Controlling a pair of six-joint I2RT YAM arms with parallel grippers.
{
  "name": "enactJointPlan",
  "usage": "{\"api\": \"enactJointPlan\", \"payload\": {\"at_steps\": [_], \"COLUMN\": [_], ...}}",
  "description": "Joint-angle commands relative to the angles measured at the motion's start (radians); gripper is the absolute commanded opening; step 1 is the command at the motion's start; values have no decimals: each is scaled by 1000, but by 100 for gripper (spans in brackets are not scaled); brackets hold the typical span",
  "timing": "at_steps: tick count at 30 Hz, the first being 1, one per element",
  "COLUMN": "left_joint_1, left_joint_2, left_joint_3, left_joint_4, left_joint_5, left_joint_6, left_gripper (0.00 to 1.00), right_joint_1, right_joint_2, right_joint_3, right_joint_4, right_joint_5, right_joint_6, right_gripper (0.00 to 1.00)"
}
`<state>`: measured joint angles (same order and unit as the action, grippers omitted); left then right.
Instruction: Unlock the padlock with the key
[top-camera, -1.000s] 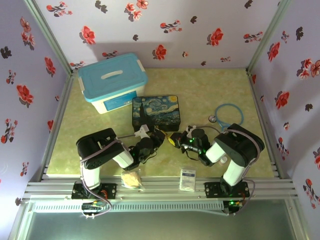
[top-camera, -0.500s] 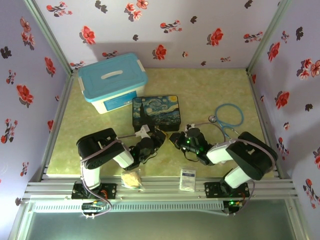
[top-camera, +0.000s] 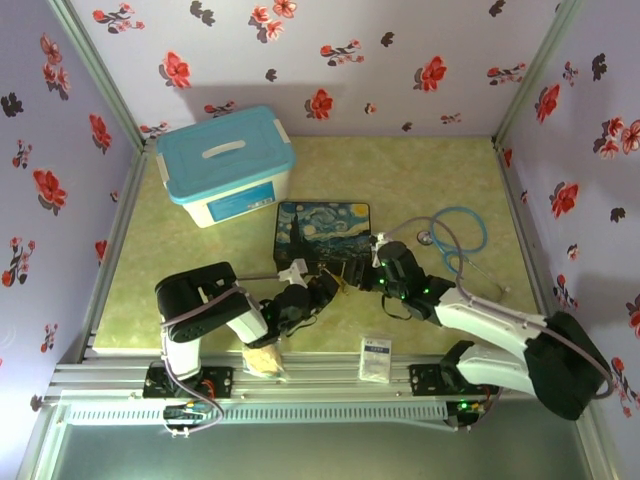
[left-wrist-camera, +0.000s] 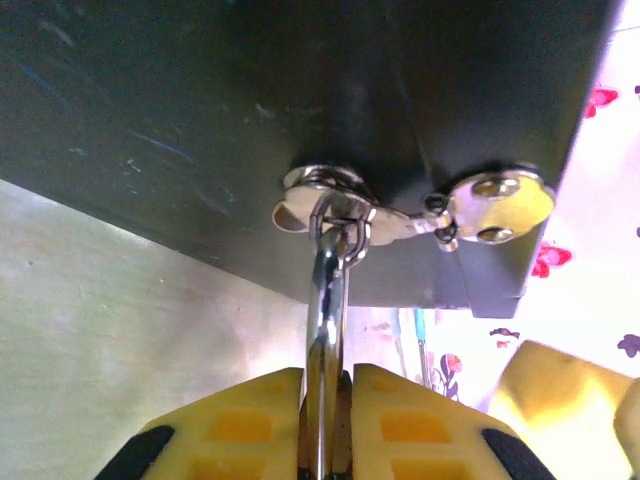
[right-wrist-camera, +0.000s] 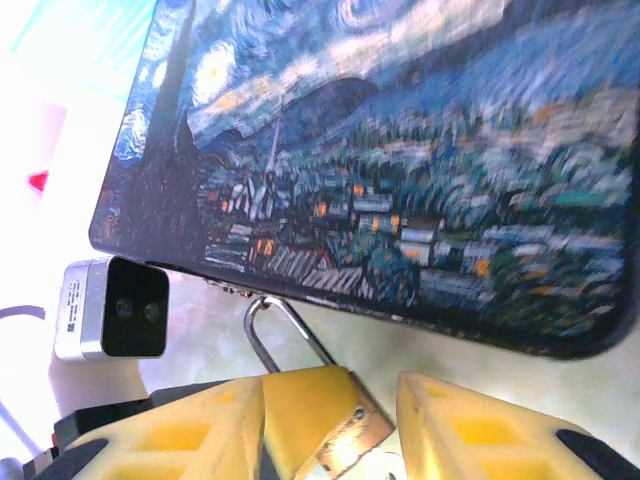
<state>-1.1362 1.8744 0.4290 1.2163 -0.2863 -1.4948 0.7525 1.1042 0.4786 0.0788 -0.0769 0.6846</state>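
Beside padlock (left-wrist-camera: 326, 300), left arm (top-camera: 200, 300) folded, right arm (top-camera: 490, 318) outstretched

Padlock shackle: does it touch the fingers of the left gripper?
Touching. In the left wrist view, the silver shackle of the padlock is pinched between the two yellow fingers of the left gripper.

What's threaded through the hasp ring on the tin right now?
The silver shackle of the padlock, pinched just below by the left gripper. Its fingers leave part of the brass lock body in sight in the right wrist view.
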Motion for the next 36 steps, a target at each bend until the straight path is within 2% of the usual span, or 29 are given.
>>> {"api": "enactJointPlan", "payload": {"at_steps": [1, 3, 9, 13, 16, 19, 24, 30, 36], "left_joint_1": [-5, -6, -7, -4, -4, -5, -8, -8, -9], "left_joint_2": [-22, -23, -64, -89, -98, -98, -106, -115, -110], "left_joint_3": [-17, -21, -8, -12, -13, -11, -6, -15, -17], "left_joint_4": [22, 19, -89, -104, -110, -106, -95, -68, -67], "left_joint_5": [13, 4, -1, -6, -9, -5, 3, 3, 21], "left_joint_6": [-12, -9, 4, 15, 19, 14, -3, -4, -13], "left_gripper": [0, 0, 0, 0, 0, 0, 0, 0, 0], "right_joint_1": [14, 40, 228, 303, 332, 362, 401, 422, 441], "right_joint_2": [-30, -20, 72, 123, 145, 174, 224, 306, 370], "right_joint_3": [-1, -16, -3, -8, -30, -41, -39, -3, 16], "right_joint_4": [-200, -172, -138, -94, -32, 23, 91, 96, 135], "right_joint_5": [147, 137, 285, 402, 455, 504, 595, 626, 701], "right_joint_6": [-237, -283, -396, -449, -487, -522, -585, -637, -648], "right_gripper": [39, 37, 39, 40, 45, 44, 39, 36, 26]}}
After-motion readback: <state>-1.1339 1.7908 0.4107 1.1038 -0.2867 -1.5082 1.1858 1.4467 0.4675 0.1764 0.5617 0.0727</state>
